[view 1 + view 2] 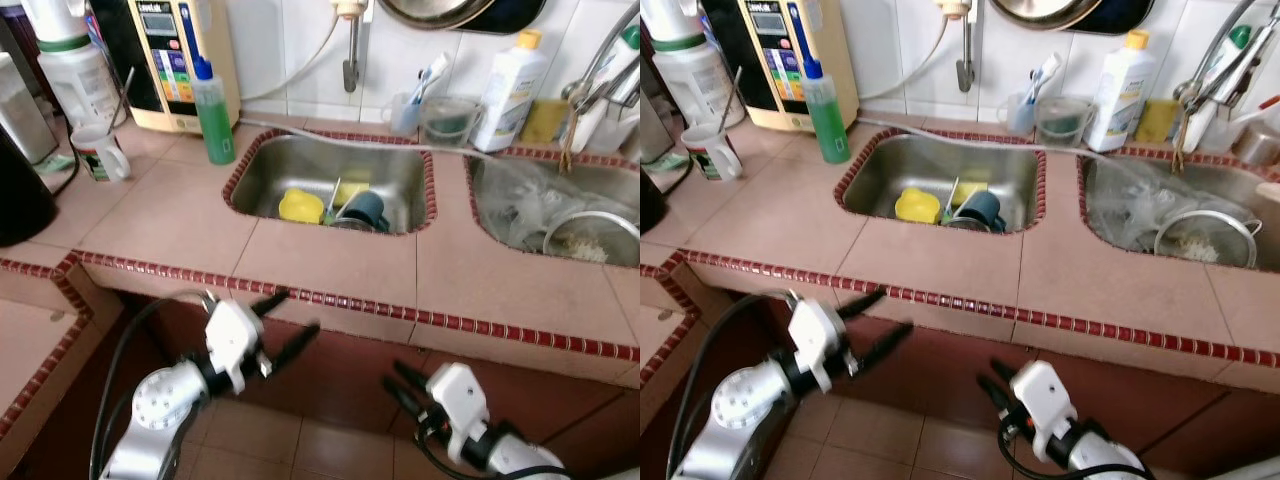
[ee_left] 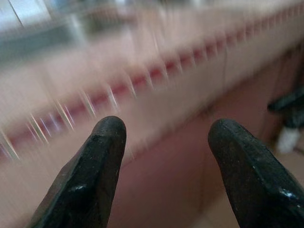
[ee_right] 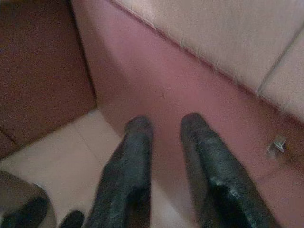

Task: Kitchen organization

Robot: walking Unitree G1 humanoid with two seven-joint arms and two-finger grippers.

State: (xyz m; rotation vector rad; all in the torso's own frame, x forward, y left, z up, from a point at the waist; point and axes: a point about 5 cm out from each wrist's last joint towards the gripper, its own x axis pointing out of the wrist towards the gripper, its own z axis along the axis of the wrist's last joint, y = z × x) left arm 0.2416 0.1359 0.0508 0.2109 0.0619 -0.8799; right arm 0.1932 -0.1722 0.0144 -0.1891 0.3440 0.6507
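Note:
A steel sink (image 1: 300,160) is set in the pink tiled counter (image 1: 330,265). It holds a yellow cup (image 1: 300,206), a dark blue mug (image 1: 364,209) and a yellow sponge (image 1: 349,190). My left gripper (image 1: 288,322) is open and empty at the counter's front edge, in front of this sink. Its fingers (image 2: 97,166) stand wide apart in the blurred left wrist view. My right gripper (image 1: 398,385) is lower, a little below the counter's edge, in front of the counter face. Its fingers (image 3: 128,161) are a little apart and hold nothing.
A green soap bottle (image 1: 213,115), a white mug (image 1: 100,152) and a water purifier (image 1: 175,60) stand at the back left. A second sink (image 1: 520,190) on the right holds a metal strainer (image 1: 590,235) and clear plastic. A white bottle (image 1: 508,92) stands behind it.

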